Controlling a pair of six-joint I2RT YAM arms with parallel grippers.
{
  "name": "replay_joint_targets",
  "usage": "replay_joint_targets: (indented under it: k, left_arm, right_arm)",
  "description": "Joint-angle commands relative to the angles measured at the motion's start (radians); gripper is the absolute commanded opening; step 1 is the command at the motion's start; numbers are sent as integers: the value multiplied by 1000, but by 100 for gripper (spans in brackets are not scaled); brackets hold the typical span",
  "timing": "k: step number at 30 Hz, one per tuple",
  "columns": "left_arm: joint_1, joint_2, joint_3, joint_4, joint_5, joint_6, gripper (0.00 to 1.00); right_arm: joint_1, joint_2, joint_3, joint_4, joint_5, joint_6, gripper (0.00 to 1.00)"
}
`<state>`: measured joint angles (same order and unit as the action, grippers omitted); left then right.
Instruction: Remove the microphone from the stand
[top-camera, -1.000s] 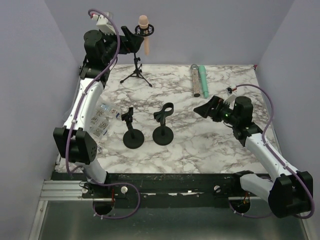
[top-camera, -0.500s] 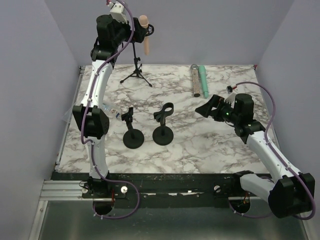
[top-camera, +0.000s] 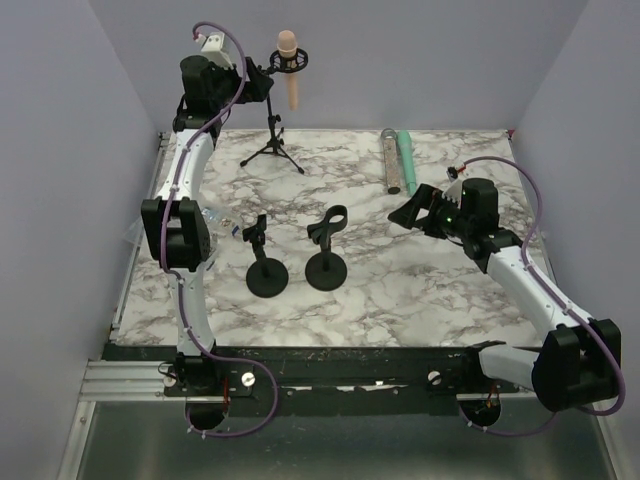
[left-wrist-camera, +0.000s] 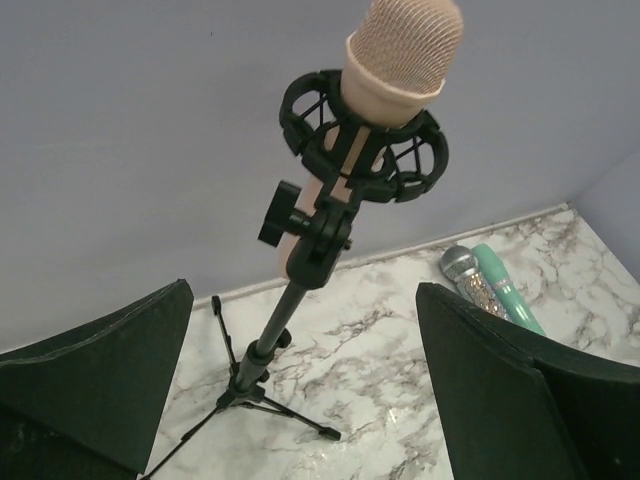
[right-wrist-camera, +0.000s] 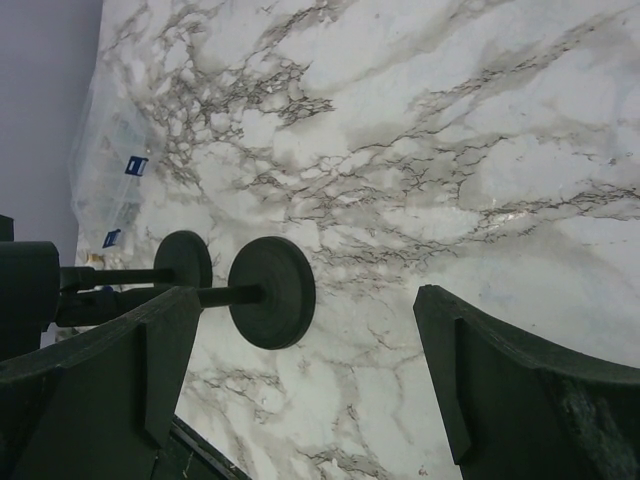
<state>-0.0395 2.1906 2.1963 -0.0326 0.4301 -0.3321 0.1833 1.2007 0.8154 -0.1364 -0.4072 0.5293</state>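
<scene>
Now the left end effector (top-camera: 258, 86), spread wide, has dropped slightly beside the microphone (top-camera: 289, 62) in its stand (top-camera: 274, 132).

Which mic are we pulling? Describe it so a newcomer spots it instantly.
Look to the marble table's far left side, where a tripod stand rises. The mic sits head-up in the black shock mount at its top. It alone is peach-pink and mounted; the silver mic and teal mic lie flat far right.

The peach-pink microphone (left-wrist-camera: 400, 50), mesh head up, sits slightly tilted in the black ring mount (left-wrist-camera: 365, 145) atop the black tripod stand (left-wrist-camera: 272, 335), whose feet rest on the table (left-wrist-camera: 400, 400). It stands just ahead of the left tool (left-wrist-camera: 303, 300), above and right of the gap between its spread fingers (left-wrist-camera: 100, 390) and touching neither.
</scene>
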Motion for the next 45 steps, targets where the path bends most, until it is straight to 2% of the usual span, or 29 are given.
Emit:
replay_joint_targets:
  k: [1, 9, 13, 21, 27, 31, 35, 45]
  left_arm:
    - [23, 41, -59, 207, 200, -69, 96]
    - [23, 142, -68, 374, 213, -145, 93]
    - [21, 189, -46, 461, 263, -189, 91]
    - [21, 232, -13, 502, 306, -201, 76]
    - [14, 265, 33, 455, 333, -206, 66]
    - [10, 260, 28, 451, 330, -206, 57]
    - [10, 258, 23, 441, 338, -206, 44]
    - [10, 221, -35, 409, 364, -183, 23]
  right_arm:
    - [1, -3, 2, -6, 18, -14, 97]
    - [0, -7, -2, -12, 26, -25, 97]
    - [1, 6, 1, -11, 26, -26, 97]
    - [1, 33, 9, -4, 19, -20, 97]
    - [1, 35, 6, 7, 19, -11, 97]
    - [1, 35, 7, 14, 15, -5, 97]
    - [2, 26, 4, 12, 19, -6, 97]
    - [1, 6, -9, 12, 22, -10, 97]
